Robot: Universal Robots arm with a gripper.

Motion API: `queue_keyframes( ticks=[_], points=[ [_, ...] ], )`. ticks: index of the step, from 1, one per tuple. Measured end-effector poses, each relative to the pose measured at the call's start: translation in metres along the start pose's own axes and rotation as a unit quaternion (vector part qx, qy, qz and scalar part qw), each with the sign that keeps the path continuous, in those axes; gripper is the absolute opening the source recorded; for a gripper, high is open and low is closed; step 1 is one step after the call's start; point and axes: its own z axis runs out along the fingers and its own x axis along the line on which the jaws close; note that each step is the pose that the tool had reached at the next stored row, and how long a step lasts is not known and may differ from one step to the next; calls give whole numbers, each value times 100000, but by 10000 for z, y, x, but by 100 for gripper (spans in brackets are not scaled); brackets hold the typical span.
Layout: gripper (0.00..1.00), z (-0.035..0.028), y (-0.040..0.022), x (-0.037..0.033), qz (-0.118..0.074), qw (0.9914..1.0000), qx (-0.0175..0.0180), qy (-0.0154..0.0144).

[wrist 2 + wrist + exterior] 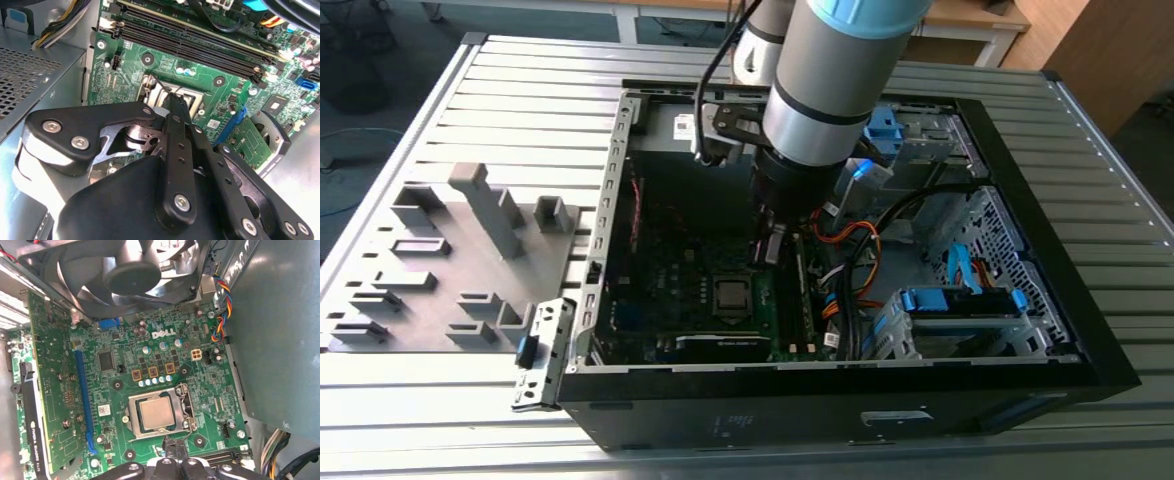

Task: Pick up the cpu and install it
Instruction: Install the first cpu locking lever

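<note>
CPU [157,413] sat in the motherboard socket [131,426], square within its frame, the pincer [172,454] hovering just beside the socket edge, fingers together and empty — judged any press should come straight down, lightly.

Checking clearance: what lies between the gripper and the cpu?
In the first wrist view, only the socket's metal frame and its lever separate the gripper from the cpu.
</note>
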Motion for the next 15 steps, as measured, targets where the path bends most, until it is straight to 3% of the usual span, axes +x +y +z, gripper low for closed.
queue_keyframes(
  ticks=[15],
  points=[
    [11, 43, -8, 20, 20, 100000, 27, 101]
  ],
)
